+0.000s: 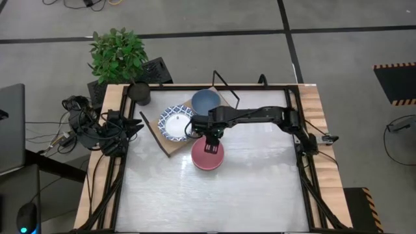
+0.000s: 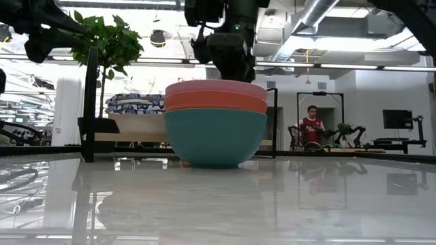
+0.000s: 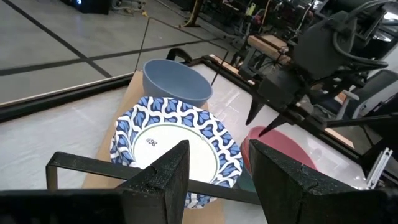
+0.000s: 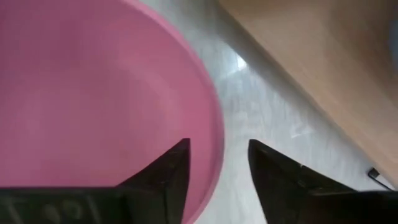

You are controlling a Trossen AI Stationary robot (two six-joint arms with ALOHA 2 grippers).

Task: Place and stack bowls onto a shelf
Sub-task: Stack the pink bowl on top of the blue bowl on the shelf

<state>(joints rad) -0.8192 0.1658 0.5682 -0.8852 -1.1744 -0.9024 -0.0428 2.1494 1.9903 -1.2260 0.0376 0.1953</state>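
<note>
A stack of three deep bowls stands on the tabletop: pink [image 2: 215,87] on top, orange-red [image 2: 215,101] below it, teal [image 2: 215,136] at the bottom. From above only the pink bowl [image 1: 208,156] shows. My right gripper [image 1: 211,144] hovers at its far rim, open, one finger over the inside and one outside the pink rim [image 4: 214,134]; I see no touch. The wooden shelf [image 1: 168,144] carries a blue-patterned bowl [image 1: 175,123] and a plain blue bowl [image 1: 205,102]. My left gripper [image 3: 217,180] is open and waits at the table's left edge [image 1: 138,125].
A potted plant [image 1: 118,55] sits at the far left corner. Black frame rails [image 1: 292,117] run along the table's sides. The shelf's board [image 4: 323,62] lies close beyond the pink bowl. Pale tabletop [image 1: 260,188] stretches toward the near edge.
</note>
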